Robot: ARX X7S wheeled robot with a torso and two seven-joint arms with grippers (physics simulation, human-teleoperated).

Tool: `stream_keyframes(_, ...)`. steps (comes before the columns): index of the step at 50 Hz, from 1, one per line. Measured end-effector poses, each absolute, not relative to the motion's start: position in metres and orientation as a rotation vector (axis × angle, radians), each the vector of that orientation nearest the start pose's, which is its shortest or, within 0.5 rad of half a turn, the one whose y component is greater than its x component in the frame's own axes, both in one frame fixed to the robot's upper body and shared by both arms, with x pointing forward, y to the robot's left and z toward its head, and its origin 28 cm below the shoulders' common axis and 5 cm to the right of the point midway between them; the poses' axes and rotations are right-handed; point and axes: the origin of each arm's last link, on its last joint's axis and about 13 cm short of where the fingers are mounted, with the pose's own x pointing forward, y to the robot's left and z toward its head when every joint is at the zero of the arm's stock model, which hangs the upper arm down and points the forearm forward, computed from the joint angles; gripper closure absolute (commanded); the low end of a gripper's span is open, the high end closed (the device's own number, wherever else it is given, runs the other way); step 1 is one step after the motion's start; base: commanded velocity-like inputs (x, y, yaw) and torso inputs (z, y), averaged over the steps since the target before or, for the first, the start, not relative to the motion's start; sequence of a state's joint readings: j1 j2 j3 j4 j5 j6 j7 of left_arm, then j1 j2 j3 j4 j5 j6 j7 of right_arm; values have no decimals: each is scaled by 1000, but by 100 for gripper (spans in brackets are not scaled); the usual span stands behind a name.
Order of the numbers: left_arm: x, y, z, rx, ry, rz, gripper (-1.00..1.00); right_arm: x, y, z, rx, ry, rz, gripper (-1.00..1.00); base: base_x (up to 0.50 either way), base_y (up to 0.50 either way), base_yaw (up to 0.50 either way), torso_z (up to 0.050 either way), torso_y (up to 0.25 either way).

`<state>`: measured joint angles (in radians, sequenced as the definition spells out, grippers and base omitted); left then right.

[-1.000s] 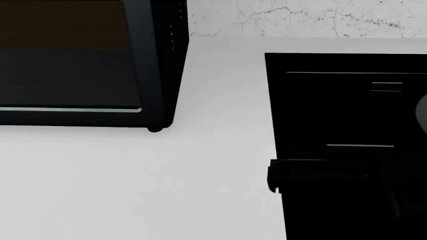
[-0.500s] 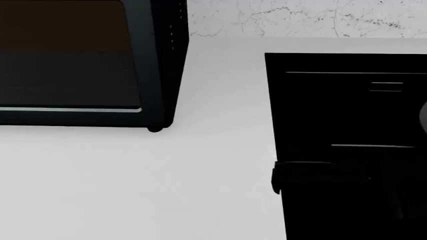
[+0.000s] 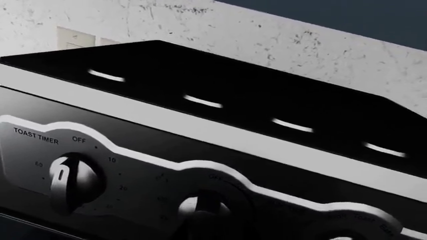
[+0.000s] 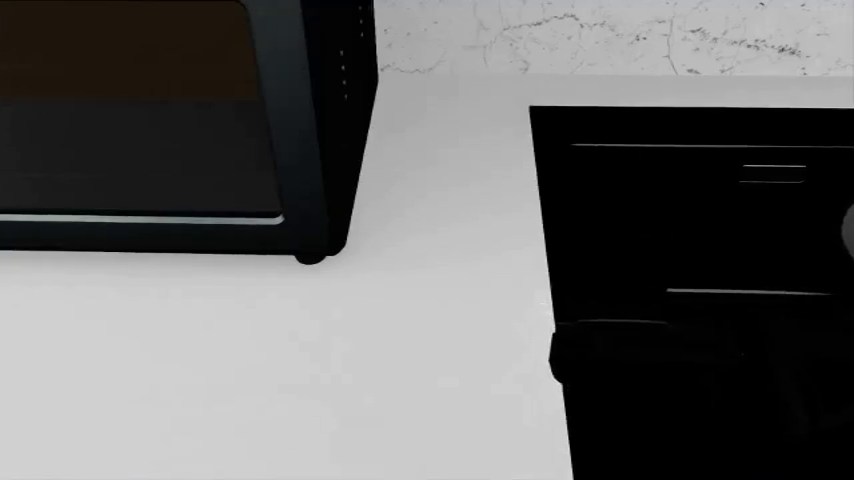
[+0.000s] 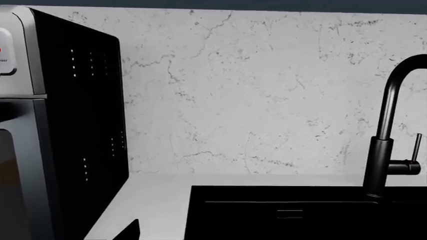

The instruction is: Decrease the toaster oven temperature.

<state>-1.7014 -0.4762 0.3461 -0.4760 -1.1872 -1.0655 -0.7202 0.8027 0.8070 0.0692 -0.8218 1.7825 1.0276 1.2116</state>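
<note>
The toaster oven (image 4: pixel 160 130) is seen at the far left of the head view, set on the white bench (image 4: pixel 267 370) against the marbled wall (image 4: pixel 601 35), its tinted door facing the robot. In the left wrist view its control panel (image 3: pixel 167 175) is shown close up, with the knobs in a row along the panel's long axis: the toast timer knob (image 3: pixel 70 182) and a second knob (image 3: pixel 203 207) beside it, whose label cannot be read. The left arm is judged the nearer one, with the panel directly ahead of its camera; which knob sets temperature cannot be told.

The left tool is not shown in any picture, so its state cannot be told. A dark shape (image 4: pixel 607 350) low in the head view is taken for part of the right arm; whether that tool is released or clenched cannot be told.

To the oven's right a black sink (image 5: pixel 300 210) with a black faucet (image 5: pixel 390 125) is set into the bench, well apart. Nothing is seen between panel and left camera.
</note>
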Motion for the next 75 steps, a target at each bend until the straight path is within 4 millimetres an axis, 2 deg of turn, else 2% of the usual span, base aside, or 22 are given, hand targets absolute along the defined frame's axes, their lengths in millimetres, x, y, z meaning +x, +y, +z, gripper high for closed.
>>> stream_keyframes(55, 331, 272, 426, -647, 26, 127, 100, 174, -139, 272, -12, -102, -18, -100, 9, 3, -1, 1, 0)
stream_keyframes(75, 331, 274, 431, -894, 24, 119, 100, 174, -139, 271, -11, -97, -18, -100, 10, 4, 2, 1, 0)
